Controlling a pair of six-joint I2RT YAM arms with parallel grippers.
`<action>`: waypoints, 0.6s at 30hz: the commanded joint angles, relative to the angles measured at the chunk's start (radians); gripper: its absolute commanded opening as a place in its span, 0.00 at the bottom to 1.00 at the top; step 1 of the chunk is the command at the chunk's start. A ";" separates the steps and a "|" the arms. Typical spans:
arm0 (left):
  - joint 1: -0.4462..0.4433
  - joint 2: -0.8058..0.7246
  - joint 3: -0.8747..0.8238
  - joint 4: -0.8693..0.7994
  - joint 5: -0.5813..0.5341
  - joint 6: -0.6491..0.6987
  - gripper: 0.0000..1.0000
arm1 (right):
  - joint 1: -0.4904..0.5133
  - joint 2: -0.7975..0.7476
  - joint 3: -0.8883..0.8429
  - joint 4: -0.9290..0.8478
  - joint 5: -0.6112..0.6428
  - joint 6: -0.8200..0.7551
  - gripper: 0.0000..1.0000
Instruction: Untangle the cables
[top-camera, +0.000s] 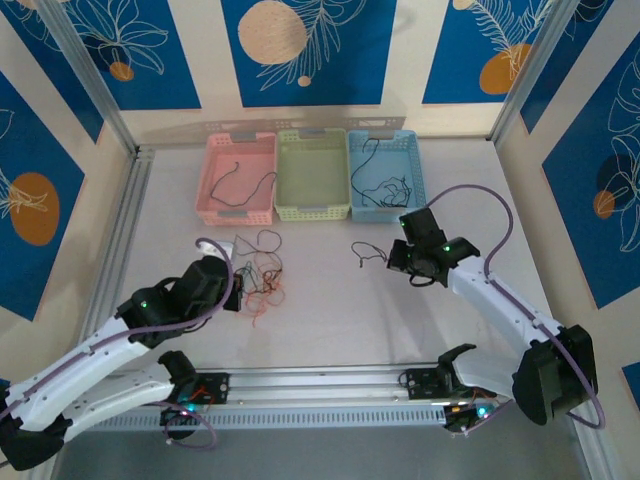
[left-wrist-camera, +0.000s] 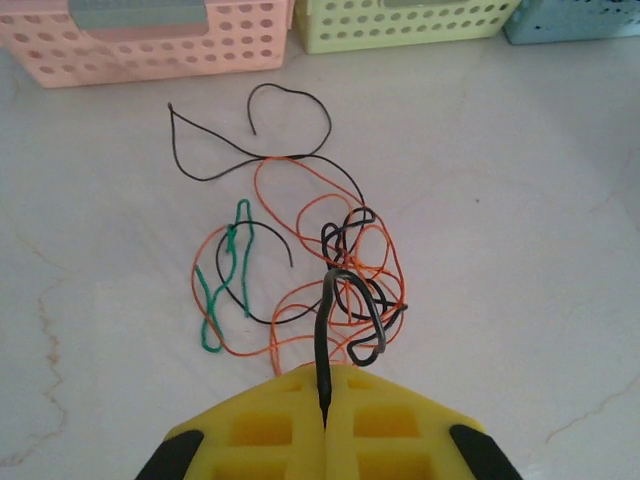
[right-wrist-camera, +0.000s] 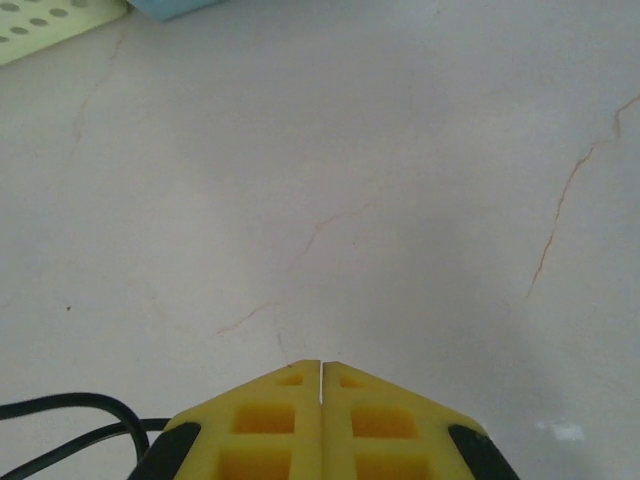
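Note:
The cables lie in a loose tangle (top-camera: 262, 275) on the white table, left of centre: orange (left-wrist-camera: 262, 190), green (left-wrist-camera: 212, 305) and thin black (left-wrist-camera: 210, 175) strands crossing one another. My left gripper (left-wrist-camera: 327, 372) sits at the tangle's near edge, shut on a thicker black cable (left-wrist-camera: 322, 330) that arches up from its yellow fingertips into the knot. My right gripper (right-wrist-camera: 321, 365) is shut over bare table with nothing between its fingers. A separate black cable (top-camera: 365, 252) lies just left of it and shows as a black loop (right-wrist-camera: 70, 402) in the right wrist view.
Three baskets stand side by side at the back: pink (top-camera: 240, 138), green (top-camera: 312, 134) and blue (top-camera: 380, 134). A black cable (top-camera: 240, 185) lies in the pink one, and black cables (top-camera: 385, 188) lie in the blue one. An aluminium frame rail (top-camera: 130, 230) runs along the left side.

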 joint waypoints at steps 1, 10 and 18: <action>0.006 -0.011 -0.015 0.014 0.048 0.000 0.00 | -0.058 0.044 0.107 0.013 0.014 0.009 0.00; 0.006 -0.041 0.005 -0.031 0.088 0.001 0.00 | -0.205 0.450 0.565 -0.066 0.021 0.045 0.00; 0.004 -0.072 0.016 -0.069 0.102 0.003 0.00 | -0.262 0.776 0.936 -0.146 0.009 0.084 0.19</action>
